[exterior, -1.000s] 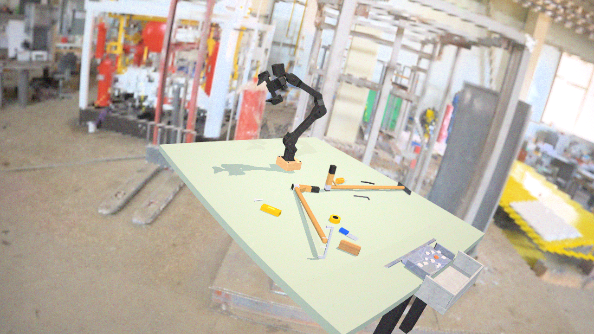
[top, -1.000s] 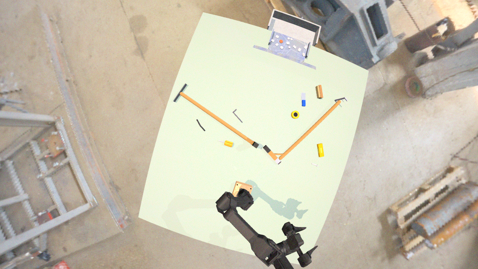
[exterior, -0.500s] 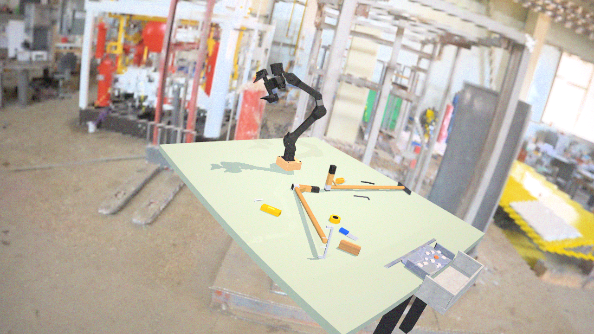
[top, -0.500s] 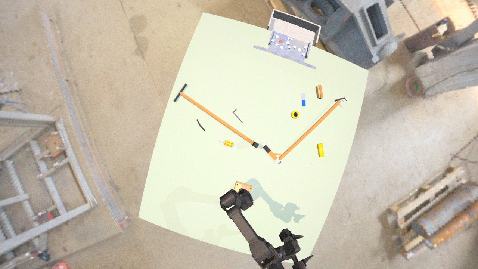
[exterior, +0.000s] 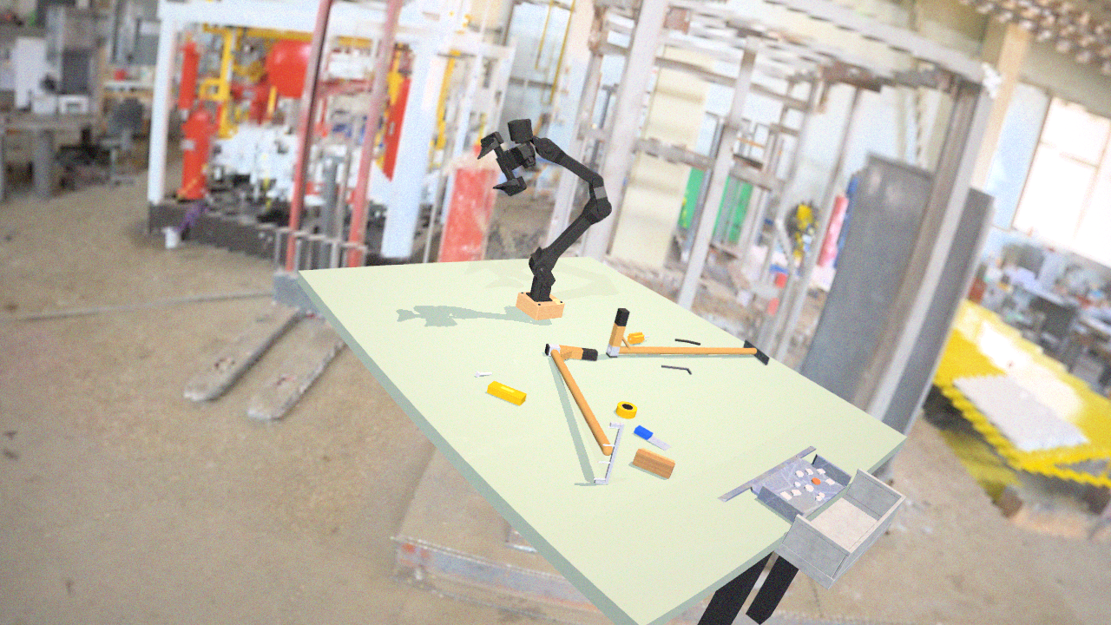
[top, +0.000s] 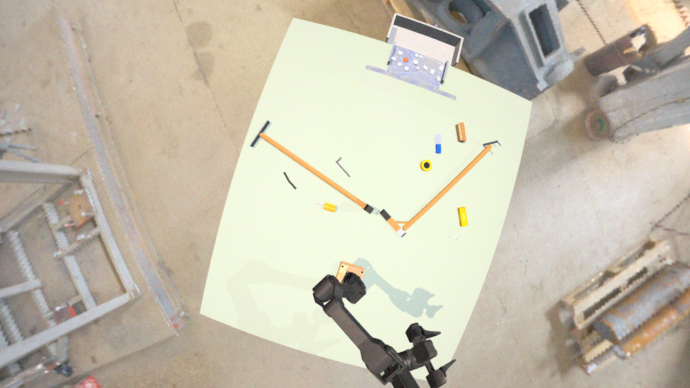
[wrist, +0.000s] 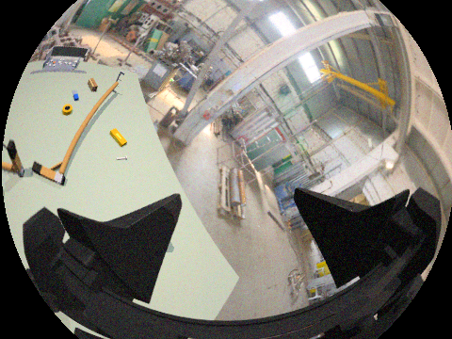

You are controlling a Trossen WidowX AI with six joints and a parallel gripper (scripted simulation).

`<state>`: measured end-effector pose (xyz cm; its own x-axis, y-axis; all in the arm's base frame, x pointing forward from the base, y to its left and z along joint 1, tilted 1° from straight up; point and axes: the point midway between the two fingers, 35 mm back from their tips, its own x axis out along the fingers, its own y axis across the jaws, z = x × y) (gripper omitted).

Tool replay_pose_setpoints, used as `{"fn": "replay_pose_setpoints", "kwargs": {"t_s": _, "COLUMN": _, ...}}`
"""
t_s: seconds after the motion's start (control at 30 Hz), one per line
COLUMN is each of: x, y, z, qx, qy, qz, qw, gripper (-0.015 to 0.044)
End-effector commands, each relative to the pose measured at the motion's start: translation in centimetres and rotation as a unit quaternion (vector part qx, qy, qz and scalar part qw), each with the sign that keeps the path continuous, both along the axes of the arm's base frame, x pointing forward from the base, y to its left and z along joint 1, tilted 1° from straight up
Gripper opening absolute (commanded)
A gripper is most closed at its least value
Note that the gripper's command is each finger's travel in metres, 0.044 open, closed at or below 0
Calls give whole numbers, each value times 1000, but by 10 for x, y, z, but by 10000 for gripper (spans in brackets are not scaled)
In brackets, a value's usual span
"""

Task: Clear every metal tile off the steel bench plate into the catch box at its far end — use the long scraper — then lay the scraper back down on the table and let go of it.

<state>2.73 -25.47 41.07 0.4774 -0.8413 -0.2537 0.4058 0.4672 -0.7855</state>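
The steel bench plate [top: 386,70] [exterior: 777,494] lies at the table's far end and carries several small white metal tiles [top: 415,63] [exterior: 804,477] and one orange disc [top: 405,60]. The grey catch box [top: 424,39] [exterior: 846,529] hangs just beyond it. The long scraper [top: 313,171] [exterior: 683,350], an orange handle with a dark flat blade [top: 260,133], lies on the table left of centre. Its black-tipped grip [exterior: 620,319] stands up near the middle. My gripper [top: 440,350] [exterior: 496,164] [wrist: 238,197] is open and empty. It is held high over the table's near right edge, far from the scraper.
A long orange rake [top: 447,186] [exterior: 578,400] [wrist: 88,116] lies right of the scraper. A yellow block [top: 462,216], a tape roll [top: 425,165], a blue-white piece [top: 437,143], a wooden block [top: 461,132], two hex keys [top: 343,166] [top: 289,180] and a screwdriver [top: 330,207] are scattered about.
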Motion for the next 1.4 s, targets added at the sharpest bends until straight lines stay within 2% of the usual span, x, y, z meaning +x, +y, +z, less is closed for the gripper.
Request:
{"fn": "replay_pose_setpoints", "kwargs": {"t_s": 0.0, "x": 7, "y": 2, "z": 0, "qx": 4, "qy": -7, "qz": 3, "qw": 1000, "gripper": 440}}
{"fn": "replay_pose_setpoints", "kwargs": {"t_s": 1.37, "x": 94, "y": 39, "z": -11, "qx": 84, "qy": -108, "qz": 72, "qw": 988, "gripper": 440}}
